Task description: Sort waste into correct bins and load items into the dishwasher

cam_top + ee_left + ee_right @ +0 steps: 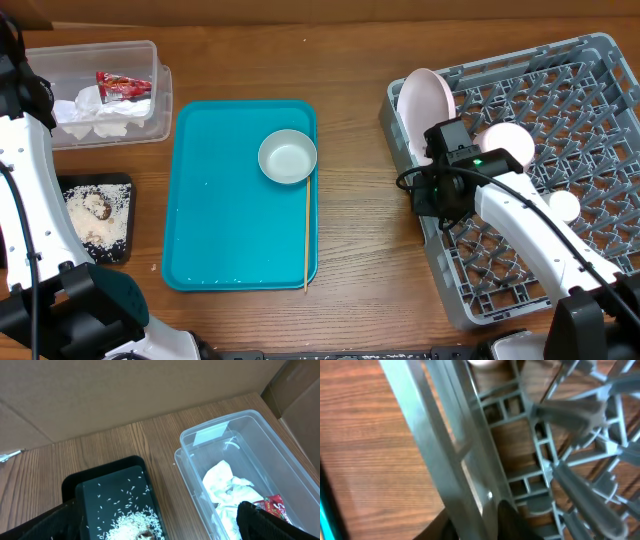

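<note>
The clear tub (160, 100) at the back left holds the crumpled napkin (95, 115) and the red wrapper (122, 86). The black tray (95, 182) in front of it holds rice with brownish scraps (95, 215). My left gripper (155, 527) is open and empty above the black tray (105, 467) and the tub (220, 422). The grey-white bowl (287, 157) sits on the teal tray. The dish rack (590, 100) holds the pink plate (425, 100), the white plate (505, 140) and the cup (565, 206). My right gripper (440, 195) straddles the rack's left wall (435, 435), with a finger on each side (482, 525).
The teal serving tray (220, 220) lies in the middle of the wooden table. A thin wooden stick (306, 230) lies along its right edge. Cardboard walls stand behind the tub. The left arm runs along the table's left edge.
</note>
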`<state>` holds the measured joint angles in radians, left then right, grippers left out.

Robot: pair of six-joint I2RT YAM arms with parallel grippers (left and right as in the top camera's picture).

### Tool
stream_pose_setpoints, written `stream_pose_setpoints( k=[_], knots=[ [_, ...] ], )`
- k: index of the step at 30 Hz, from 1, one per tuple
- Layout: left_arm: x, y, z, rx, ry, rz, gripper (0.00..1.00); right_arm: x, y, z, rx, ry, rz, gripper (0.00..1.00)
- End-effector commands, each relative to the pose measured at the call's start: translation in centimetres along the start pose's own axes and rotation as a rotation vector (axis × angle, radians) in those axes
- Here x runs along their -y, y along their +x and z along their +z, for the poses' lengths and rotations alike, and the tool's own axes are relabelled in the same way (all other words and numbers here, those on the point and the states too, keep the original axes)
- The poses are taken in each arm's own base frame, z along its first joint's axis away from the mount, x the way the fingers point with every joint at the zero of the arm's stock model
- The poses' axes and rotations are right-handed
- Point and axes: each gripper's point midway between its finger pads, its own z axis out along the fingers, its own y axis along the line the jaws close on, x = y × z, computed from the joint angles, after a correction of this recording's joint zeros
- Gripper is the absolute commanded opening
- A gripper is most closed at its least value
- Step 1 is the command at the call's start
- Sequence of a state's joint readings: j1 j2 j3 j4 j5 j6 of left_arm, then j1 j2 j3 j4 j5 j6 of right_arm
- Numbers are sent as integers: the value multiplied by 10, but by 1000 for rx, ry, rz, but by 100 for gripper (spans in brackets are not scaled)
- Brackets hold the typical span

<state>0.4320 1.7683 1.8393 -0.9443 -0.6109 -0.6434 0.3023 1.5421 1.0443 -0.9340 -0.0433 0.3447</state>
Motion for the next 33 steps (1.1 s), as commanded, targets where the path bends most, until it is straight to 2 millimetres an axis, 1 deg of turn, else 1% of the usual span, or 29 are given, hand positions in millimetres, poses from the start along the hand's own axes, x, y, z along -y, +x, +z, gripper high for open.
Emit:
stream_pose_setpoints(
  k=[1, 4, 11, 15, 22, 23, 25, 27, 29, 33],
  knots=[
    [1, 0, 0, 8, -9, 22, 100, -5, -9, 0, 40, -15, 22, 26],
    [1, 0, 0, 8, -10, 22, 100, -10, -16, 0, 68, -37, 20, 24],
    [1, 0, 0, 8, -9, 22, 100, -22, -38, -4, 159, -87, 12, 14],
    [1, 0, 0, 8, -9, 22, 100, -28, -52, -7, 217, -113, 9, 13],
    [1, 1, 0, 8, -10, 22, 100, -33, -62, -10, 257, -135, 27, 13],
    [1, 0, 0, 8, -9, 22, 100, -33, -64, -11, 263, -138, 26, 13],
    [1, 1, 0, 8, -10, 22, 100, -35, -66, -14, 269, -141, 26, 17],
    [1, 0, 0, 8, -9, 22, 100, -36, -69, -19, 272, -142, 26, 19],
    [1, 0, 0, 8, -9, 22, 100, -38, -72, -27, 272, -142, 26, 25],
    [1, 0, 0, 8, -10, 22, 100, -42, -78, -50, 280, -145, 25, 26]
  ],
)
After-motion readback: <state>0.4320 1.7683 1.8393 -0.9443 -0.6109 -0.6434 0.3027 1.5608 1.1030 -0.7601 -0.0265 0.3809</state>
